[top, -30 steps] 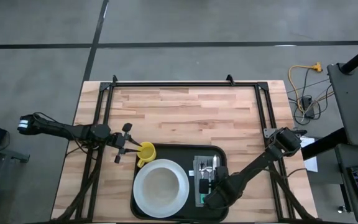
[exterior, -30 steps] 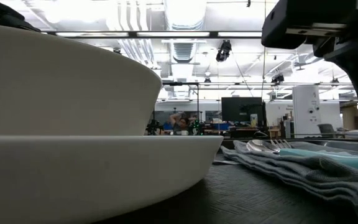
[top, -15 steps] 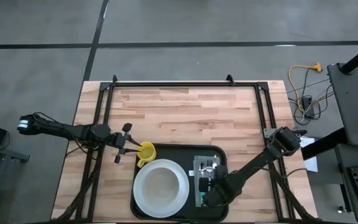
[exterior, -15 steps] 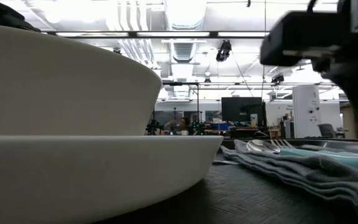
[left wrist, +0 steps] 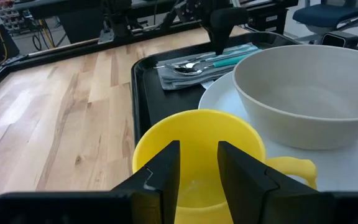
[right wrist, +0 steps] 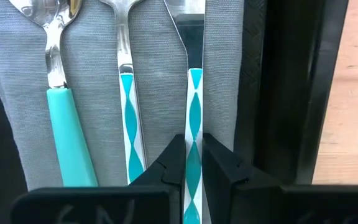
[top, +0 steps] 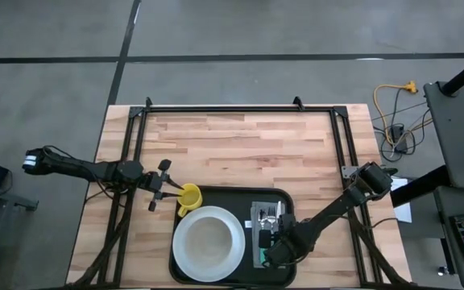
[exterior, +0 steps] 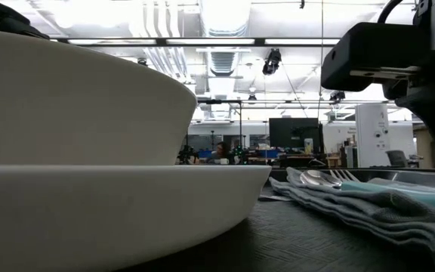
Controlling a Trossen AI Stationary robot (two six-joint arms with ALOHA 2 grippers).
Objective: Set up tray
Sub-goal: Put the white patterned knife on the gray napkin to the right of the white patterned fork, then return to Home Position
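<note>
The black tray (top: pixel 240 196) lies at the table's near edge. On it a white bowl (top: pixel 209 240) sits in a white plate (top: pixel 182 256), and a yellow cup (top: pixel 189 197) stands in the far left corner. A grey napkin (right wrist: pixel 154 74) on the tray's right side carries a spoon (right wrist: pixel 61 93) and a fork (right wrist: pixel 129 93). My right gripper (right wrist: pixel 194 142) hangs over the napkin, shut on a knife (right wrist: pixel 191 37). My left gripper (left wrist: pixel 199 168) waits level at the cup (left wrist: pixel 197 130), its fingers a little apart. My left gripper's fingers (left wrist: pixel 163 174) stand over the cup's near rim; I cannot tell whether they touch it. My right gripper pinches the knife's teal and white handle (right wrist: pixel 194 112) between its two fingers, from above, pointing down and across the handle. The knife lies level along the napkin's right edge.
Bare wood (top: pixel 240 145) fills the table's far half. Black frame rails (top: pixel 240 107) run along the far edge and both sides. The tray's right rim (right wrist: pixel 284 93) is close beside the napkin. A yellow cable (top: pixel 393 93) lies on the floor beyond the table's right edge.
My right gripper has sunk toward the napkin with the knife, still shut on it and pointing down. The left arm, cup, plate and bowl have stayed where they were.
</note>
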